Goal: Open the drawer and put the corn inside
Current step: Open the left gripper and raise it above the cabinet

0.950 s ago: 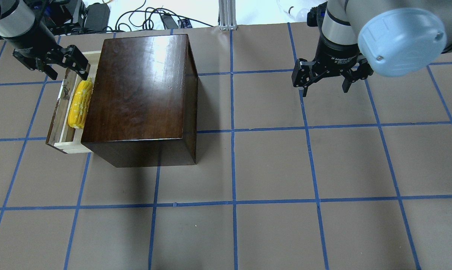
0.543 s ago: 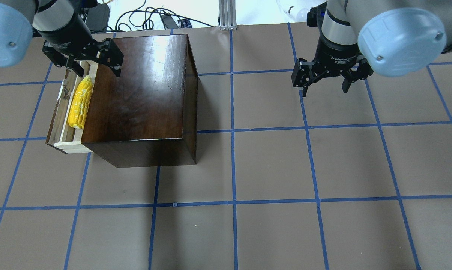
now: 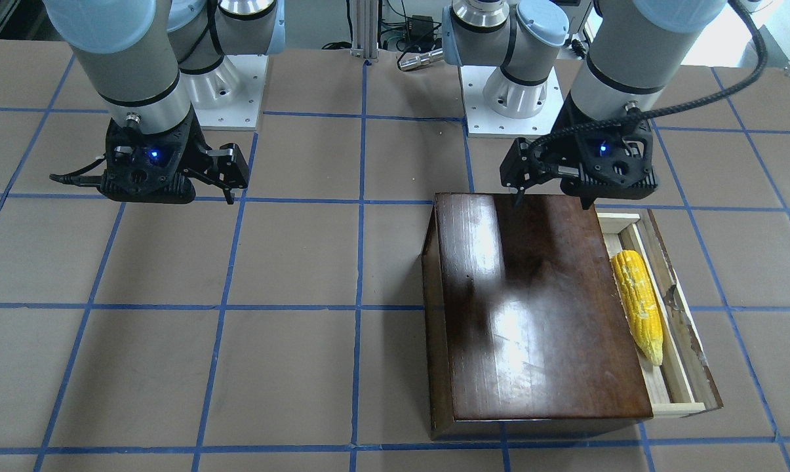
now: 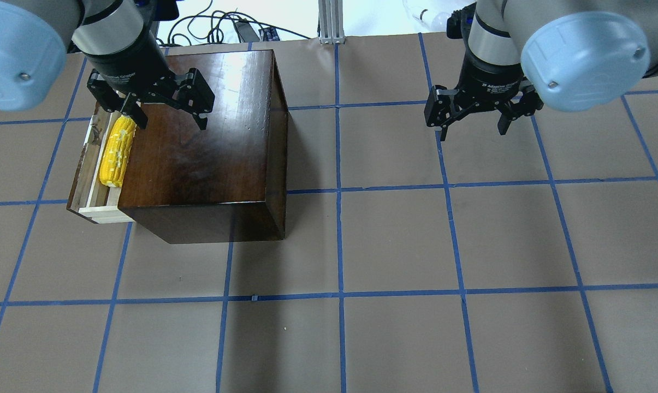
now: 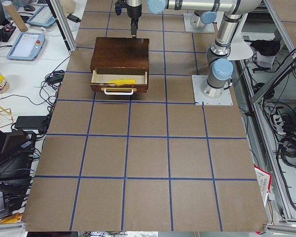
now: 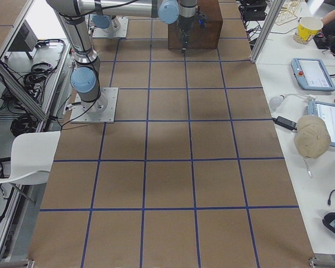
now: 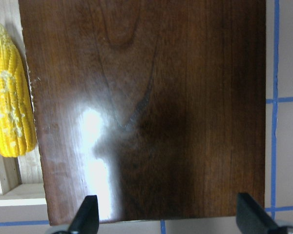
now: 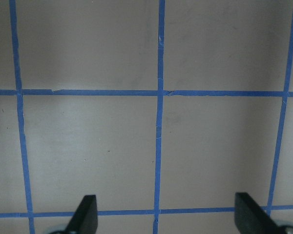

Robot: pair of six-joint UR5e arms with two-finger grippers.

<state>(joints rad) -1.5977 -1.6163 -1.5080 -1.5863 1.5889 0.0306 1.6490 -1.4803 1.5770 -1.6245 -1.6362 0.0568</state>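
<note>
1. The left gripper (image 4: 170, 119) hangs over the glossy top of the dark-brown box (image 4: 214, 147), toward the box's 11 o'clock corner as the overhead view shows it. Its jaws are spread wide with nothing between them. In the left wrist view only the box's top lies between the fingertips.
2. The right gripper (image 4: 474, 130) hangs above bare table (image 4: 394, 245), well off at the box's 3 o'clock side. Its jaws are also spread wide and hold nothing. The right wrist view shows only brown surface and blue tape lines (image 4: 339, 218) below it.
3. The drawer (image 4: 108, 214) stands pulled partway out of the box on its 9 o'clock side. Its pale wood tray is exposed and its dark front panel sits outermost.
4. The corn (image 4: 114, 155) lies inside the open drawer, lengthwise along it and just beside the box's edge. Its pointed end aims toward 12 o'clock and its blunt end toward 6 o'clock.
5. No gripper touches the corn. One finger of the left gripper appears just above the corn's pointed end in the overhead view.
</note>
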